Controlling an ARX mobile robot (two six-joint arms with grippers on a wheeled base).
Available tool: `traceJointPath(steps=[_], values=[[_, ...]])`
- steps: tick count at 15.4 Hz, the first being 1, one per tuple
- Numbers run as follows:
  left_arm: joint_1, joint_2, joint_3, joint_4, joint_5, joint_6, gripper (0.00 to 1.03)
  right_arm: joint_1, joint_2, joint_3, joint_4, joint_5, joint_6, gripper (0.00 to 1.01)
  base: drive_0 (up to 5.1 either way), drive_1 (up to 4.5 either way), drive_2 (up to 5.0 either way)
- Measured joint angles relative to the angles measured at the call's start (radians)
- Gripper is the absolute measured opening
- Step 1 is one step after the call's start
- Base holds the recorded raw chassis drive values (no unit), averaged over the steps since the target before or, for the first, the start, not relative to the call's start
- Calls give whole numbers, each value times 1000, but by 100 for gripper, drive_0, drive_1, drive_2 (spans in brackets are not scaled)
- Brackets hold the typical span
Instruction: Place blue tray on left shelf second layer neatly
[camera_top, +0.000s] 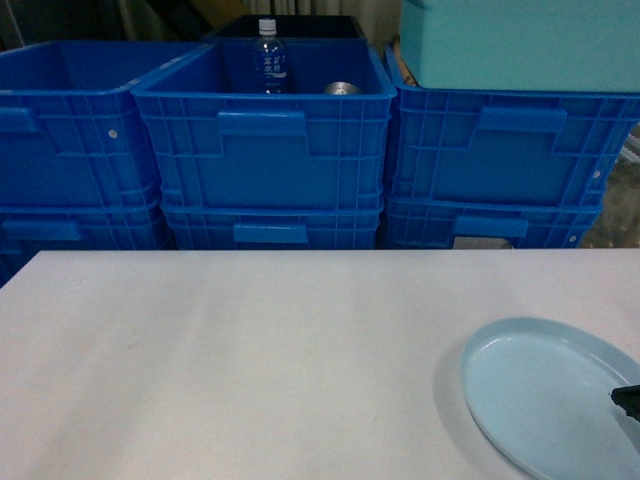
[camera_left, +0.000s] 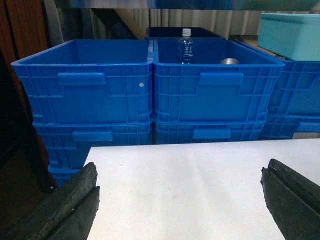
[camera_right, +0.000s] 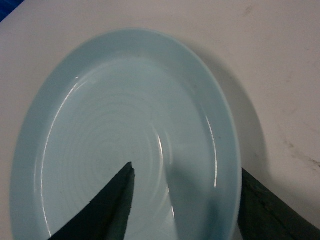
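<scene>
The pale blue tray (camera_top: 545, 395) lies flat on the white table (camera_top: 250, 350) at its front right. My right gripper (camera_right: 187, 169) is open and straddles the tray's near-right rim: one finger (camera_right: 107, 210) hangs over the dish, the other (camera_right: 265, 210) is outside the rim. In the head view only a dark fingertip (camera_top: 628, 400) shows at the right edge. My left gripper (camera_left: 180, 172) is open and empty above the table's left part. A shiny metal rail (camera_left: 175, 4) crosses the top of the left wrist view; I cannot make out the left shelf second layer.
Deep bright-blue crates (camera_top: 265, 150) stand stacked two high in a row behind the table's far edge. The middle crate holds a water bottle (camera_top: 269, 58) and a metal can (camera_top: 342, 88). A teal box (camera_top: 520, 45) rests on the right crate.
</scene>
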Motion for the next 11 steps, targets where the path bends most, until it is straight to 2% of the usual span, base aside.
traceJointPath(steps=[3, 4, 5, 7, 8, 9, 10, 11], values=[[0, 0, 0, 0, 0, 0, 98, -27, 10, -23, 16, -3, -23, 25, 0, 0, 0], [0, 0, 0, 0, 0, 0, 98, -53, 18, -33, 35, -5, -26, 14, 0, 0, 0], [0, 0, 0, 0, 0, 0, 98, -86, 20, -50, 64, -32, -24, 3, 0, 0, 0], [0, 0, 0, 0, 0, 0, 98, -161, 3, -111, 110, -87, -20, 2, 0, 0, 0], [0, 0, 0, 0, 0, 0, 98, -174, -25, -138, 134, -101, -11, 2, 0, 0, 0], [0, 0, 0, 0, 0, 0, 98, -168, -91, -164, 155, -134, 15, 2, 0, 0, 0], [0, 0, 0, 0, 0, 0, 98, -132, -198, -167, 142, -123, 11, 2, 0, 0, 0], [0, 0, 0, 0, 0, 0, 98, -89, -329, -151, 77, -108, -17, 2, 0, 0, 0]])
